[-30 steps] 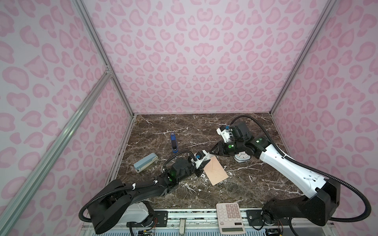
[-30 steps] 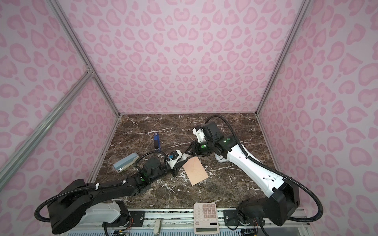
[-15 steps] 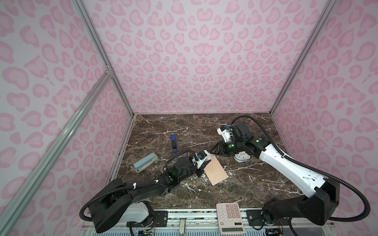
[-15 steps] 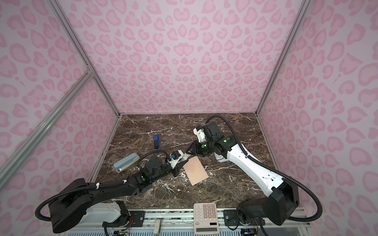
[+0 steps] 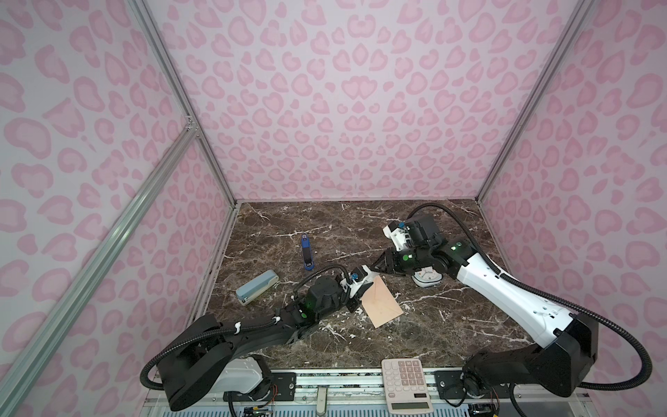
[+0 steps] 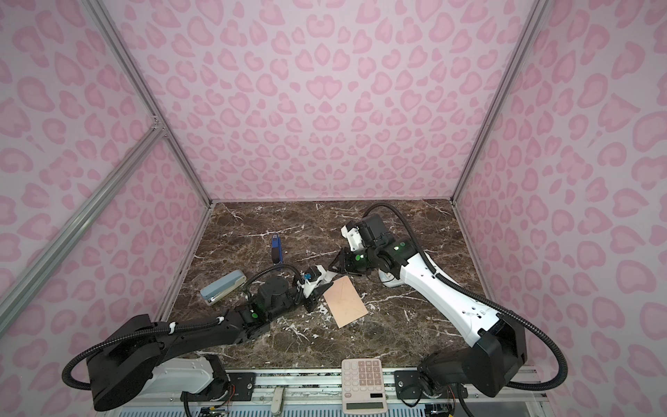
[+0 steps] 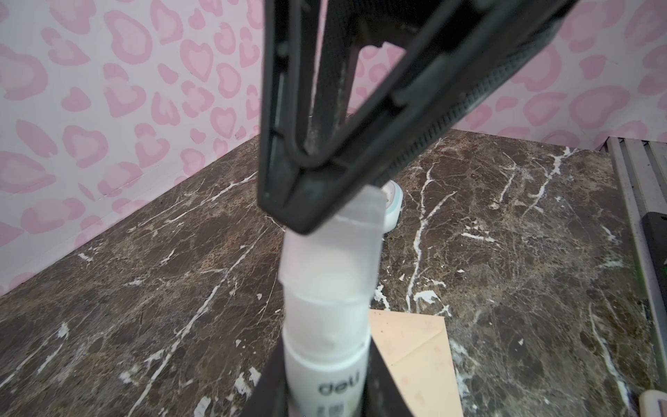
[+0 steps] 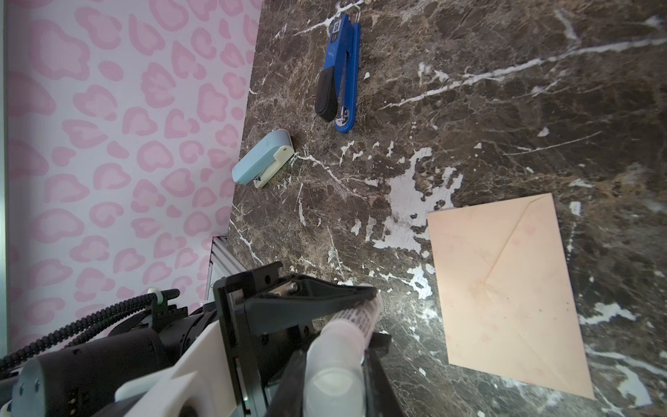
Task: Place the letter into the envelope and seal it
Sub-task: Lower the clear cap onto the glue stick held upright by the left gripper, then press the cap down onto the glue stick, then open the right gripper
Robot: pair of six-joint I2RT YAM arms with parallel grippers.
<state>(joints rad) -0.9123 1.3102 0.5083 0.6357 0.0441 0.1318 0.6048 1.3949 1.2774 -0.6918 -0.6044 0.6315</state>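
Note:
The peach envelope [image 5: 383,302] [image 6: 345,302] lies flat on the marble table with its pointed flap folded down; it also shows in both wrist views [image 7: 415,355] [image 8: 505,296]. The letter is out of view. Just left of the envelope's far corner, both grippers meet over the table on one white glue stick [image 7: 326,346]. My left gripper [image 5: 358,287] [image 7: 326,364] is shut on the stick's body. My right gripper [image 5: 377,266] [image 8: 335,372] is shut on its translucent cap [image 8: 334,375] [image 7: 337,252].
A blue stapler [image 5: 306,254] lies at mid-left. A pale blue stapler [image 5: 257,287] sits near the left wall. A small white round object [image 5: 427,281] rests under the right arm. A pale pink calculator [image 5: 408,384] lies on the front rail.

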